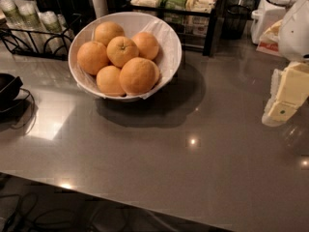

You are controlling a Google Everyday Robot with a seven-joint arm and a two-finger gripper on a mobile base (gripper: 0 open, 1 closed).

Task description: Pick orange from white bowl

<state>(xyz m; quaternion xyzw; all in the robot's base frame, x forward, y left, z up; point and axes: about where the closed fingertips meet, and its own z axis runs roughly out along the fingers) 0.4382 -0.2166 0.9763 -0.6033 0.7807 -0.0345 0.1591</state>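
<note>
The white bowl (171, 42), lined with crinkled white paper, stands on the grey counter at the back left of centre. It holds several oranges. The orange (139, 75), the largest, lies at the bowl's front right with plain dimpled skin. A smaller orange with a dark stem dimple (122, 50) sits just behind it. The gripper (285, 100), with pale yellow fingers under a white arm housing, hangs at the right edge of the view. It is far to the right of the bowl, well above the counter, and holds nothing that shows.
A black wire rack with cups (29, 28) stands at the back left. A shelf of packets (178, 4) and a white appliance (268, 11) stand behind. A black object with a cable (8, 88) sits at the left edge. The counter's front edge (145, 204) runs along the bottom.
</note>
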